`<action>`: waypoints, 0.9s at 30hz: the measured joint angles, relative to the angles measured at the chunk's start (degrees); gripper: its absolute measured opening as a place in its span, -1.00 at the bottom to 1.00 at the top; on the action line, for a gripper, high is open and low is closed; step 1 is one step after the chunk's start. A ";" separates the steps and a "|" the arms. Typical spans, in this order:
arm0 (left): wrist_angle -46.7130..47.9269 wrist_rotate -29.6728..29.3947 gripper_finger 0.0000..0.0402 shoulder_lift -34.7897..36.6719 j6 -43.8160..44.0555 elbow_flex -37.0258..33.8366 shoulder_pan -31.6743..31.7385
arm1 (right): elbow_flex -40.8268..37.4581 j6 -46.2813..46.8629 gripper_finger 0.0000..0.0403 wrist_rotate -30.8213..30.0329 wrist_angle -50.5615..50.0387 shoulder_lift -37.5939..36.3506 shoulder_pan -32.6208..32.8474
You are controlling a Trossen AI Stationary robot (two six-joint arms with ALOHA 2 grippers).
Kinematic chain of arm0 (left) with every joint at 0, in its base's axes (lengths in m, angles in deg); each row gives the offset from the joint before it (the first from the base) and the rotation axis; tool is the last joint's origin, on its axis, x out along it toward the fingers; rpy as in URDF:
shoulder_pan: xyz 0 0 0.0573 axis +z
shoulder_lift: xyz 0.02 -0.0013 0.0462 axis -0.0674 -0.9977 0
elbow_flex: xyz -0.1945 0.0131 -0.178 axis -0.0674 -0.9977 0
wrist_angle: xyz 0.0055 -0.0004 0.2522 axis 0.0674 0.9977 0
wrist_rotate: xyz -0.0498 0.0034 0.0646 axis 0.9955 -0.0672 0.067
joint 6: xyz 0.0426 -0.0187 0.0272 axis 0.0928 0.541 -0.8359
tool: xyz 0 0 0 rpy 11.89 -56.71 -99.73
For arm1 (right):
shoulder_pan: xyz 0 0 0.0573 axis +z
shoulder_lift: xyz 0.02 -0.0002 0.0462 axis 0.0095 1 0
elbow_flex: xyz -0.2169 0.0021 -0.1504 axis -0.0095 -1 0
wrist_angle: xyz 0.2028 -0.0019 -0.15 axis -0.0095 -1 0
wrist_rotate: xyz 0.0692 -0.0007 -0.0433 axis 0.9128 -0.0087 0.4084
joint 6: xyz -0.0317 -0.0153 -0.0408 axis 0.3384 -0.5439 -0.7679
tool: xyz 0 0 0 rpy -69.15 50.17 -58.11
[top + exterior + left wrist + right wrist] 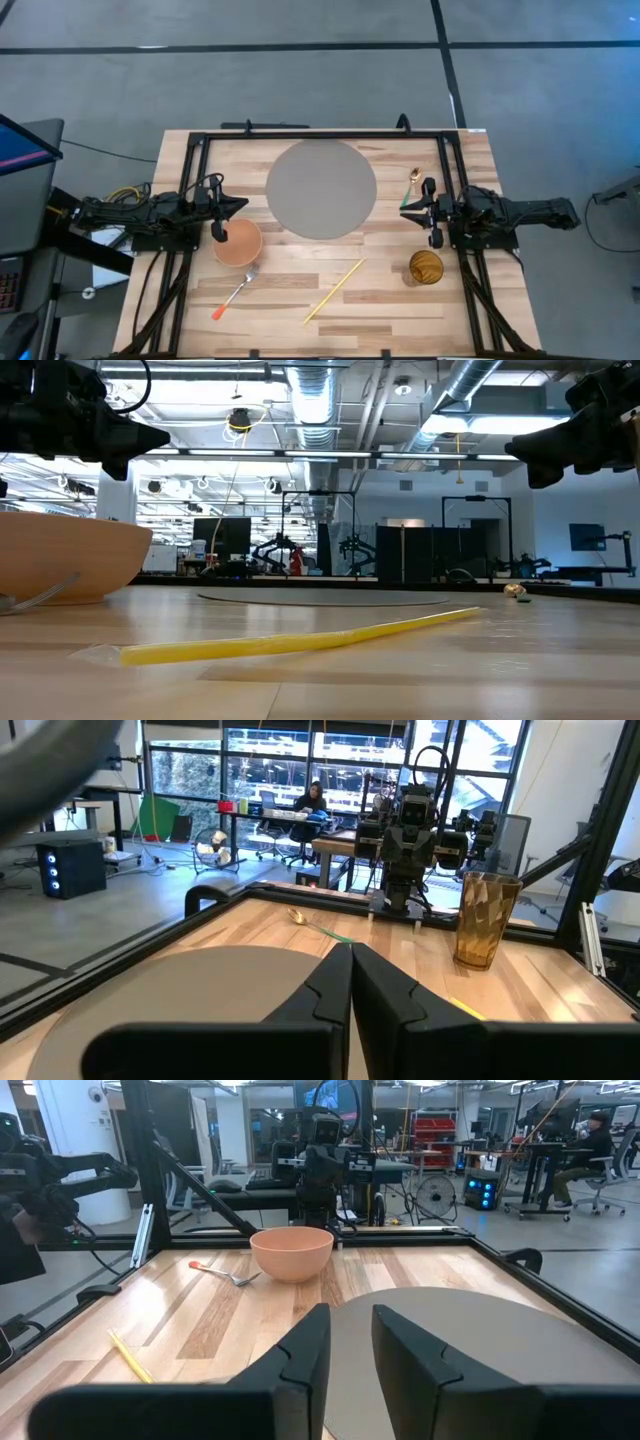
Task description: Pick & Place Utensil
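Observation:
A fork with an orange handle lies flat on the wood near the table's near edge, just in front of the peach bowl. A gold spoon with a green handle lies by the right side of the round grey mat. A yellow stick lies slantwise on the table. My left gripper hovers shut above the table, between bowl and mat. My right gripper hovers open at the mat's right edge, near the spoon. Neither holds anything.
An amber faceted cup stands on the table near my right arm. A black frame runs round the far and side edges of the table. In the right wrist view the bowl and fork lie beyond the mat.

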 joint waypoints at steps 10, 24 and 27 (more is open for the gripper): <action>-0.01 0.00 -0.94 -0.02 0.01 -0.01 0.00 | 0.00 0.00 -0.64 0.02 0.00 0.00 0.02; 0.00 0.00 -0.94 -0.01 0.00 -0.01 0.00 | 0.02 0.00 -0.64 0.02 -0.04 -0.02 5.90; 0.00 0.00 -0.94 -0.01 0.00 0.00 0.00 | 0.02 0.00 -0.64 0.02 -0.06 -0.02 6.72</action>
